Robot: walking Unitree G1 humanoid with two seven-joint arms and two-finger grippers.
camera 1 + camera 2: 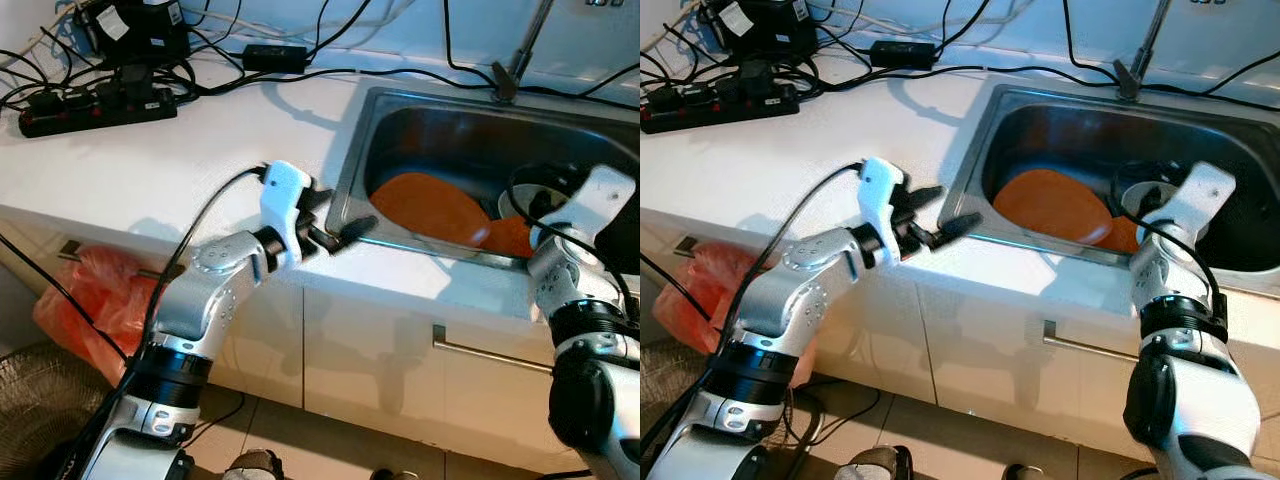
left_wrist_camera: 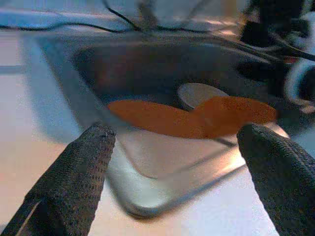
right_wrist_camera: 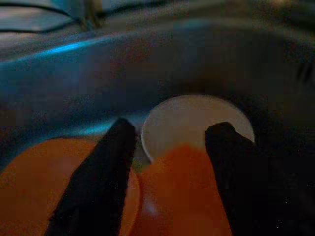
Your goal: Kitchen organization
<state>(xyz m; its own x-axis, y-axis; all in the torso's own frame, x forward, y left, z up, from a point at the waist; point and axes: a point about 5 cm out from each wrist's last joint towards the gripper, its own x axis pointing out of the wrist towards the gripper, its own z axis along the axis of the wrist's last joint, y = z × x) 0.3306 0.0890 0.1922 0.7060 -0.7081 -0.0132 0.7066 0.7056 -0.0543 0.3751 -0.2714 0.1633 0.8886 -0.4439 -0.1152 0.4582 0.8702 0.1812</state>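
While the robot is standing at the white counter (image 1: 180, 170), its right gripper (image 3: 170, 162) is reaching down into the steel sink (image 1: 400, 120), fingers parted and holding nothing, hanging just above two orange plates (image 1: 430, 208) that are lying in the basin. The plates are overlapping, the larger one toward the robot's left and the smaller one (image 1: 510, 235) partly under the right wrist, and a pale round disc (image 3: 197, 120) is showing past the fingertips, partly covered by the nearer plate. Its left gripper (image 1: 335, 215) is hovering over the counter edge at the sink's near left corner, jaws spread wide and empty, pointing toward the basin. Black cables are trailing across the counter behind, running from a power strip (image 1: 95, 108) at the far left. Below the counter, an orange plastic bag (image 1: 85, 300) is sitting beside the cabinet front.
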